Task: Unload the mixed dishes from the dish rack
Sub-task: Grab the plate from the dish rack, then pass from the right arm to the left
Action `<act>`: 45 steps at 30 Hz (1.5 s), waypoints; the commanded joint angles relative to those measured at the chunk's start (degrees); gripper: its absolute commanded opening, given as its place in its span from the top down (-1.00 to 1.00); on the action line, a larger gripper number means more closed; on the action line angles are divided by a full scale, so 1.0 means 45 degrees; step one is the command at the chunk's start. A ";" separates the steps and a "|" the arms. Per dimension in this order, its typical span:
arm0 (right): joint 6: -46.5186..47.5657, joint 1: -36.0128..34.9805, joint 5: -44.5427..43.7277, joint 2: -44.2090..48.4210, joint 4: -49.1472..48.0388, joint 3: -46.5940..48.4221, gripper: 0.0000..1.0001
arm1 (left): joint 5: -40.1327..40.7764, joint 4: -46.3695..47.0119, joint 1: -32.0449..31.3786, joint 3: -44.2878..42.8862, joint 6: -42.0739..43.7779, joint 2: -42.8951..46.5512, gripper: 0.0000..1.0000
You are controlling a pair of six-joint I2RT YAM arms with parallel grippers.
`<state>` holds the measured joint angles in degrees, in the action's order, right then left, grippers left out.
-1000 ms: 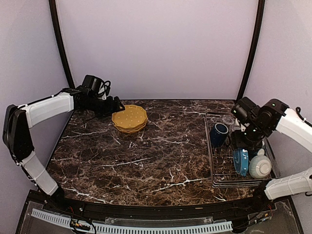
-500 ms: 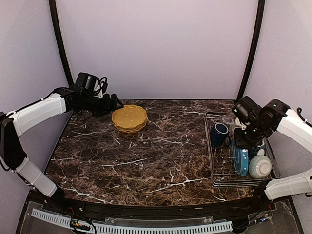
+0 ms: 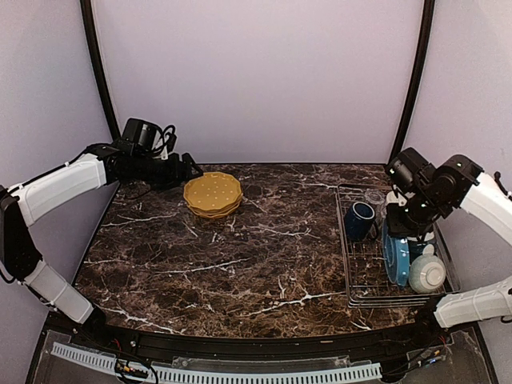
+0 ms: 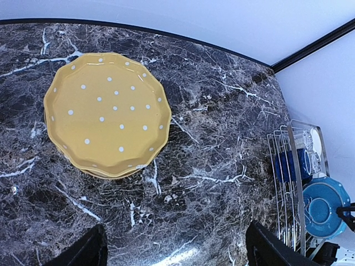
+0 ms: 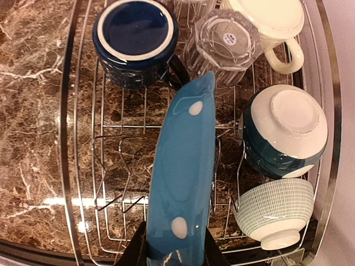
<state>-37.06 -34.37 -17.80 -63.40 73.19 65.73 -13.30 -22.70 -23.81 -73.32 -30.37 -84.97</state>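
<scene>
The right claw [image 5: 175,252] is clamped on the rim of the blue white-dotted plate [image 5: 183,166], one finger on each face. The plate stands on edge over the middle of the dish rack [image 5: 66,138]; we cannot tell whether its lower rim touches the wires. The rack sits along the right edge of the desk [image 3: 240,264]. Inside it, on the side toward the far edge, we see the dark blue cup [image 5: 135,36], the clear glass tumbler [image 5: 227,41] just beside it and the cream mug [image 5: 272,22] next to that. Between the plate and the right edge are two upturned bowls: a teal-and-white bowl [image 5: 285,133] and, nearer the near edge, a pale hatched bowl [image 5: 274,213]. The left claw [image 4: 177,255] is spread wide and holds nothing. It hovers by the far left corner, just beside the stack of yellow plates [image 4: 108,113], which lies flat on the desk near the far edge, well apart from the rack.
</scene>
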 commanded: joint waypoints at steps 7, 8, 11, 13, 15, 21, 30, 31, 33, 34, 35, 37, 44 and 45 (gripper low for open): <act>0.1908 0.0050 0.0721 0.0770 0.0833 0.3993 1.00 | -0.0647 -0.0221 -0.0060 0.0246 0.0051 0.0452 -0.71; 0.2527 0.0046 0.1311 0.0846 0.0543 0.4240 1.00 | -0.0740 -0.0154 -0.0060 0.0274 0.0021 0.0458 -0.71; 0.4409 0.0040 0.3042 0.1098 -0.1106 0.4652 1.00 | -0.1564 0.0164 -0.0060 0.0378 -0.0323 0.0501 -0.71; 0.5439 0.0034 0.4370 0.1137 -0.2368 0.4830 1.00 | -0.2238 0.0484 -0.0060 0.0417 -0.0681 0.0503 -0.71; 0.6131 -0.0005 0.5272 0.0876 -0.3418 0.5046 1.00 | -0.2962 0.0910 -0.0060 0.0490 -0.1150 0.0527 -0.72; 0.7811 -0.1648 0.4538 -0.1302 -0.5719 0.5628 1.00 | -0.5275 0.4198 -0.0060 0.1667 -0.4131 0.0825 -0.74; 0.9958 -0.4471 0.1590 -0.4984 -0.8664 0.5361 1.00 | -0.5677 0.7313 -0.0241 0.4235 -0.9290 0.1426 -0.73; 1.0120 -0.4701 0.1412 -0.5330 -0.8922 0.5286 1.00 | -0.5443 0.7555 -0.0339 0.4405 -0.9523 0.1482 -0.73; 1.0456 -0.5244 0.0868 -0.6012 -0.9449 0.5237 1.00 | -0.5072 0.7724 -0.0593 0.4722 -1.0046 0.1560 -0.77; 1.0625 -0.5498 0.0557 -0.6376 -0.9572 0.5287 1.00 | -0.4964 0.7741 -0.0833 0.4811 -1.0272 0.1540 -0.79; 1.0780 -0.5762 0.0230 -0.6729 -0.9661 0.5379 1.00 | -0.4806 0.7745 -0.0964 0.4830 -1.0346 0.1416 -0.81; 1.1141 -0.6254 -0.0449 -0.7424 -0.9749 0.5628 1.00 | -0.4802 0.7823 -0.1303 0.4824 -1.0586 0.1086 -0.83; 1.1692 -0.7332 -0.1990 -0.8774 -1.0164 0.6027 1.00 | -0.5163 0.9228 -0.2316 0.4597 -1.1302 -0.0279 -0.83; 1.1663 -0.7390 -0.2109 -0.8814 -1.0255 0.6004 1.00 | -0.5182 0.9148 -0.2457 0.4488 -1.1069 -0.0557 -0.79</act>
<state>12.73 -66.15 -18.94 -104.25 35.77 89.03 -36.03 15.59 -32.69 -52.31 -79.13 -84.58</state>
